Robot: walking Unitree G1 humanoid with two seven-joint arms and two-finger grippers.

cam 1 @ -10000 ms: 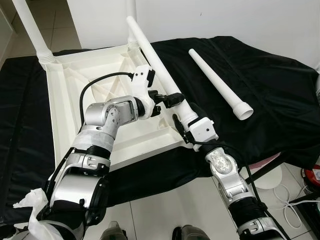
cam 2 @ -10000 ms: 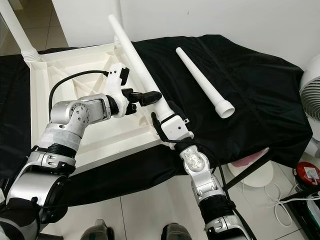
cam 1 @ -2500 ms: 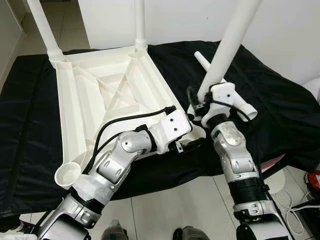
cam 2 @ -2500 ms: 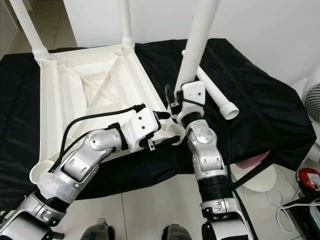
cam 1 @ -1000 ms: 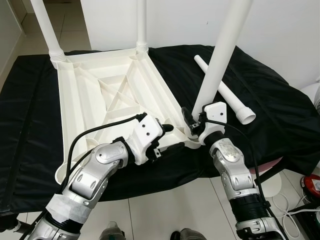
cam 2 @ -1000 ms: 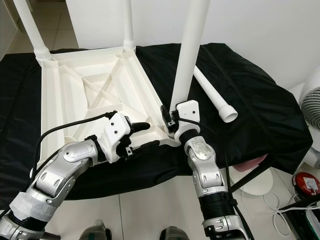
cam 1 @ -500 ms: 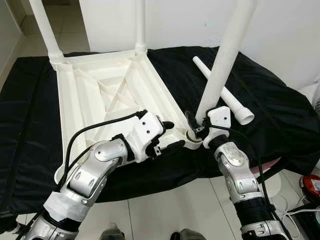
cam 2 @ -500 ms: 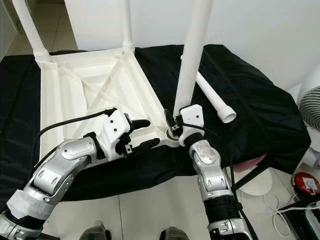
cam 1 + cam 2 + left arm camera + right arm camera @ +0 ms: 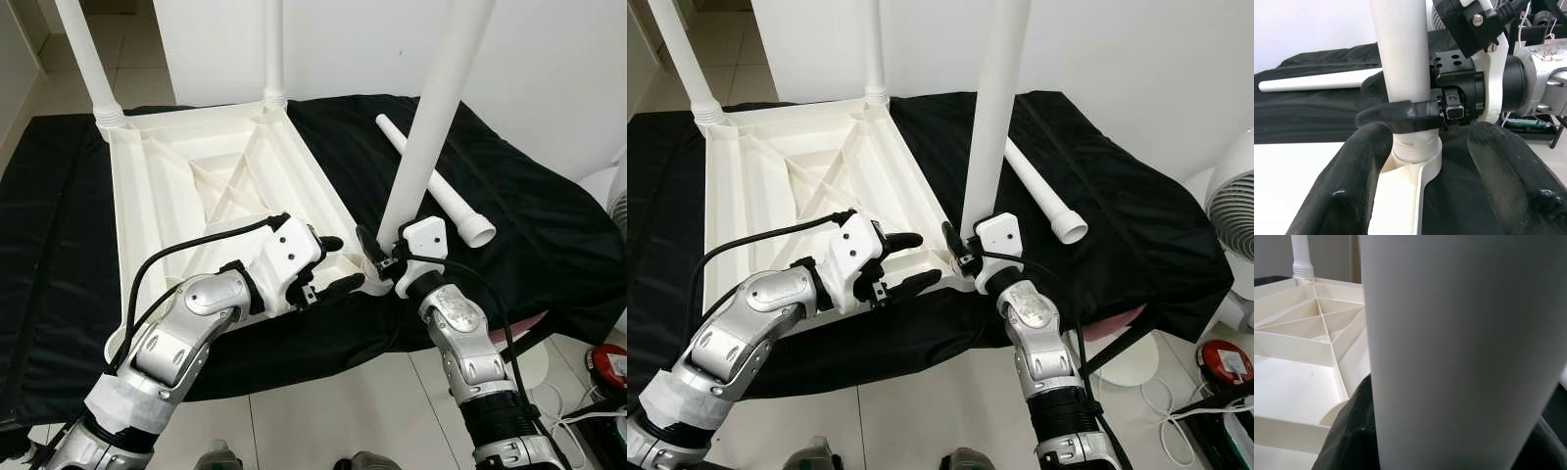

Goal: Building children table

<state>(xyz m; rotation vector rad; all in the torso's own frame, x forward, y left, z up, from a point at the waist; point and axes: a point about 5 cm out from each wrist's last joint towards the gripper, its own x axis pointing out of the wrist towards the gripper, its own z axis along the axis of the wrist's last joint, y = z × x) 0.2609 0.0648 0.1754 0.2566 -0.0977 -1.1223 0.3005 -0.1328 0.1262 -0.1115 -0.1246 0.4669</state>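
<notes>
Surface (image 9: 549,245): covered entirely by a black cloth (image 9: 59,245) that hangs over the near edge. Lying on the cloth: an upturned white plastic tabletop (image 9: 196,186), ribbed underside facing up, occupying the left and centre; a loose white leg (image 9: 436,181) lies flat on the right, well apart from the tabletop, flared end toward the near right.

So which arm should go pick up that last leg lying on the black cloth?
Probably the left gripper: it is open and free. The right gripper is shut on the upright leg, though the loose leg lies on its side.
</notes>
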